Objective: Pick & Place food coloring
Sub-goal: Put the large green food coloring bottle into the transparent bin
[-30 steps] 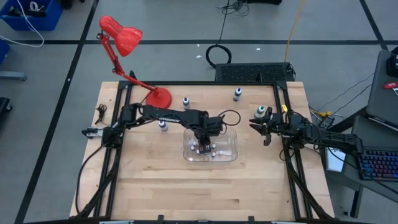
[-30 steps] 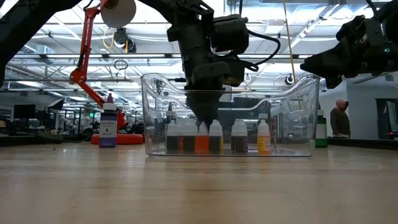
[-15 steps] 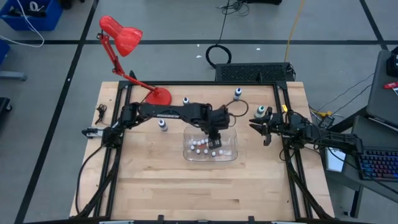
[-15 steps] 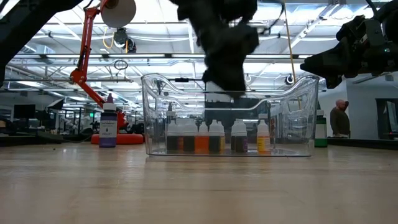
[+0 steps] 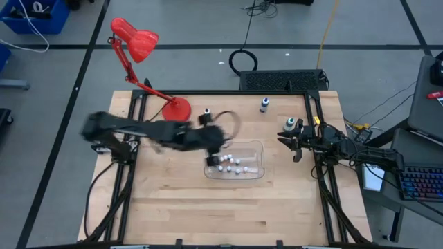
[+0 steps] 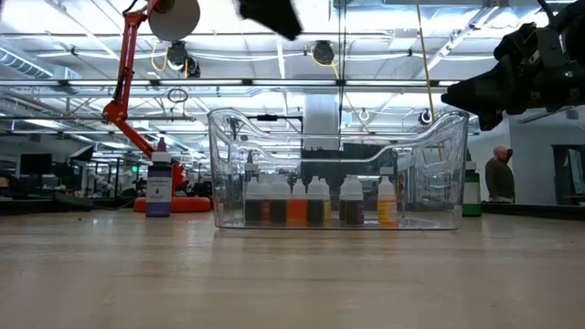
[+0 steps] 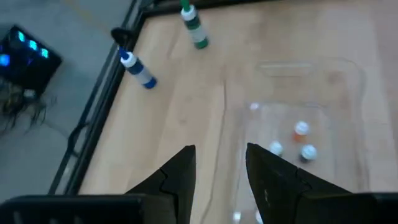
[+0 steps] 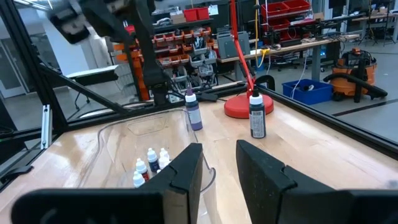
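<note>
Lifted out of the clear bin [image 5: 257, 146], the left end effector [image 5: 211, 138], narrowly parted and empty, hangs at the bin's left edge, nearest the upright food coloring bottle [image 5: 206, 112] behind that corner, while the right end effector [image 5: 294, 146], likewise narrow and empty, waits to the bin's right.

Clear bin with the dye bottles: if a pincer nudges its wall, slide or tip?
The clear bin looks thin-walled and light, so it probably slides on the smooth wood table. It is wide and low, so tipping seems unlikely. The bottles inside might topple.

L arm [image 5: 149, 133] motion-blurred
</note>
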